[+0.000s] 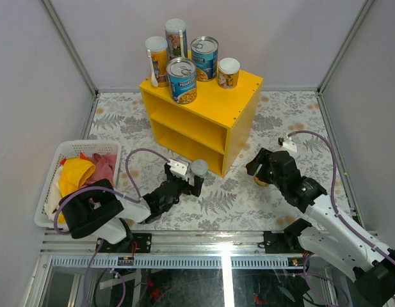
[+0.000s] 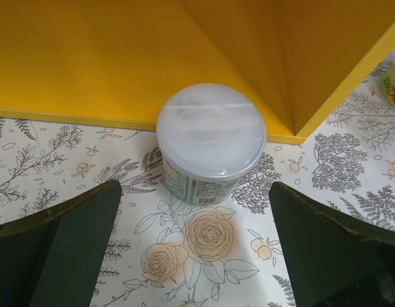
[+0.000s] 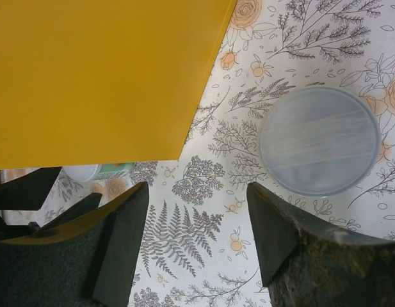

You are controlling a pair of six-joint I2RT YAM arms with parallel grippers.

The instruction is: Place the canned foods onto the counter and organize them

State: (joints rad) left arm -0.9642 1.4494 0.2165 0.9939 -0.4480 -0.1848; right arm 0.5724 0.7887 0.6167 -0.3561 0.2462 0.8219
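The yellow counter (image 1: pixel 239 105) carries several canned foods on its top: two wide blue-labelled cans (image 1: pixel 182 80), a tall yellow tube, a tall dark blue tube and a short pale-lidded can (image 1: pixel 228 72). Another pale-lidded can (image 2: pixel 211 131) stands on the cloth against the counter's lower front edge (image 2: pixel 69 116). My left gripper (image 2: pixel 194 214) is open, its tips on either side of this can's near side without touching it. My right gripper (image 3: pixel 197 195) is open over bare cloth. A second pale-lidded can (image 3: pixel 319 141) stands just beyond its right finger (image 3: pixel 280 224), beside the counter's side wall (image 3: pixel 101 77).
A white laundry basket (image 1: pixel 48 182) with red and yellow cloth sits at the near left. Grey walls close in the floral tablecloth (image 1: pixel 293 115) at the back and both sides. The left arm's fingers (image 3: pixel 24 188) show at the right wrist view's left edge.
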